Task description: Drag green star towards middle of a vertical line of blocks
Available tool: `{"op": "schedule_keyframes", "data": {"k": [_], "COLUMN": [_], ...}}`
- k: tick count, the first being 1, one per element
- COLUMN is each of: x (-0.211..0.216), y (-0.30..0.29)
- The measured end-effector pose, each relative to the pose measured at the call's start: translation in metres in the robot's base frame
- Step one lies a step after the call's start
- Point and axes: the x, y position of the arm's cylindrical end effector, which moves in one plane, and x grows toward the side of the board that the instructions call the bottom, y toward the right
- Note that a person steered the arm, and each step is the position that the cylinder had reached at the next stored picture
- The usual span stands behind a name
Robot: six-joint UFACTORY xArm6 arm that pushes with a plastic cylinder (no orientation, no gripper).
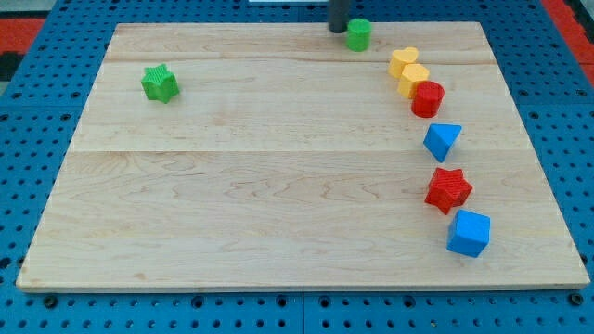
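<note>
The green star (160, 83) lies on the wooden board (278, 186) near the view's upper left. At the view's right, blocks run down in a rough vertical line: a yellow heart-like block (403, 61), a yellow block (414, 79), a red cylinder (428, 98), a blue triangle (442, 141), a red star (448, 190) and a blue cube (468, 233). A green cylinder (358, 34) sits at the top edge. My tip (338, 28) is at the top of the view, just left of the green cylinder and far right of the green star.
The board rests on a blue pegboard surface (37, 139) with holes. A red area (575, 23) shows at the view's top right corner.
</note>
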Motion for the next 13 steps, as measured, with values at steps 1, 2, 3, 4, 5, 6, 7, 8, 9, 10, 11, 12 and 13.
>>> {"op": "schedule_keyframes", "data": {"k": [1, 2, 3, 4, 5, 6, 7, 8, 9, 10, 11, 12, 13], "x": [0.0, -0.005, -0.003, 0.009, 0.039, 0.099, 0.121, 0.138, 0.169, 0.2, 0.222, 0.224, 0.211], "y": [0.027, -0.017, -0.094, -0.197, -0.292, -0.31, -0.297, -0.234, -0.189, -0.253, -0.283, -0.248, -0.155]}}
